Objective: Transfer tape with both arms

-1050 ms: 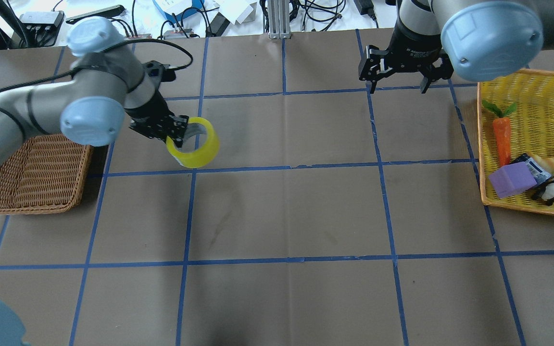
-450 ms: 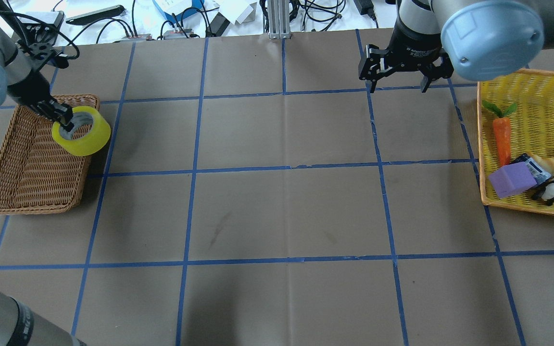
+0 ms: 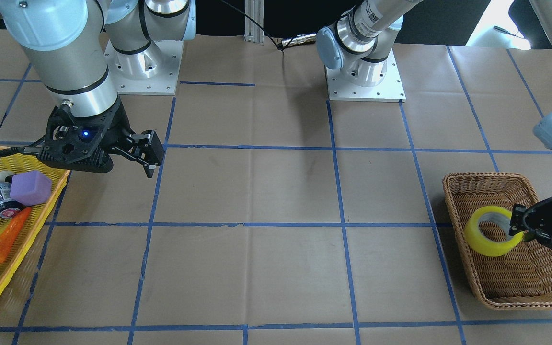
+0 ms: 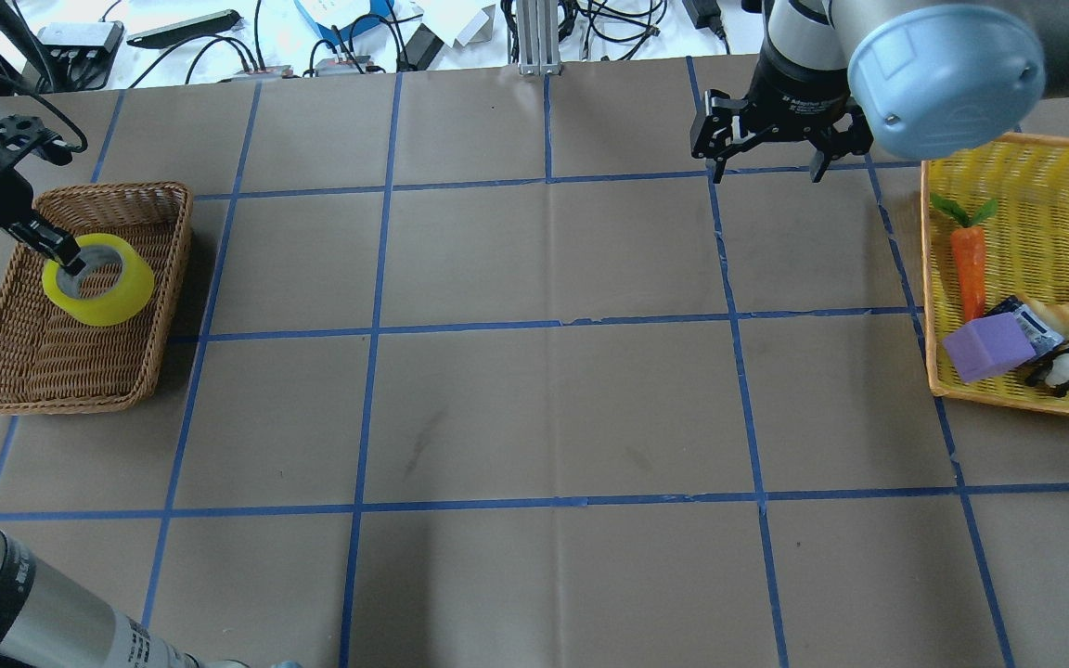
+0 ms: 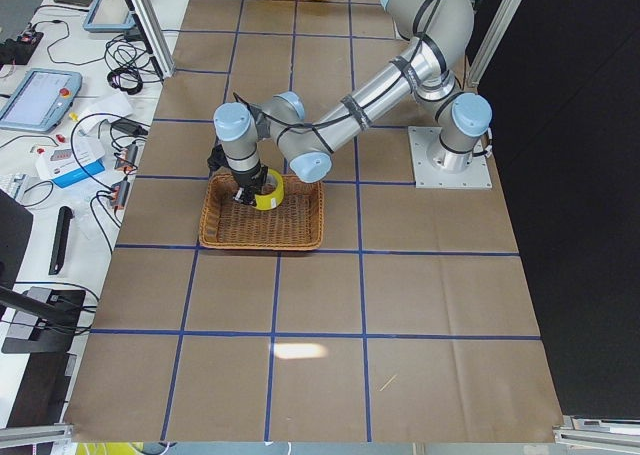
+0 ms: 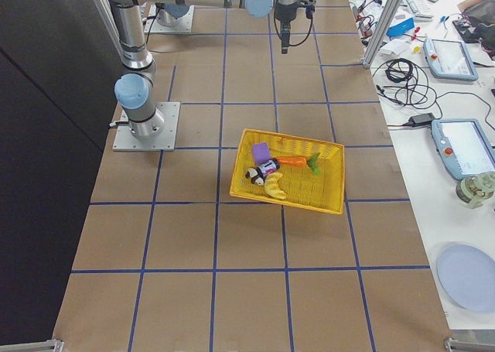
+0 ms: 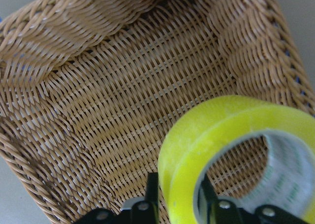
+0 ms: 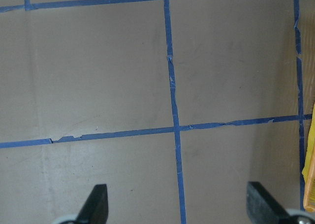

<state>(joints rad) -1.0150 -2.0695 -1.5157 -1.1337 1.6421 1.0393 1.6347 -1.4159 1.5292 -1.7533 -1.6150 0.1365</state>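
Observation:
The yellow tape (image 4: 122, 299) has a pale grey inner core and hangs over the middle of the brown wicker basket (image 4: 174, 199). My left gripper (image 4: 67, 256) is shut on the roll's wall, one finger inside the core and one outside. In the left wrist view the tape (image 7: 197, 145) sits between my fingers above the woven floor (image 7: 123, 96). In the front-facing view the tape (image 3: 476, 235) and left gripper (image 3: 520, 229) are over the basket (image 3: 482, 177). My right gripper (image 4: 766, 170) is open and empty above the far table, fingers wide apart in its wrist view (image 8: 179, 204).
A yellow basket (image 4: 1054, 158) at the right edge holds an orange carrot (image 4: 968, 269), a purple block (image 4: 987, 348), a croissant and a small penguin toy. Blue tape lines grid the brown table. Cables and boxes lie beyond the far edge.
My left arm has carried the tape leftward, from over the table to over the brown wicker basket. The right arm has not moved.

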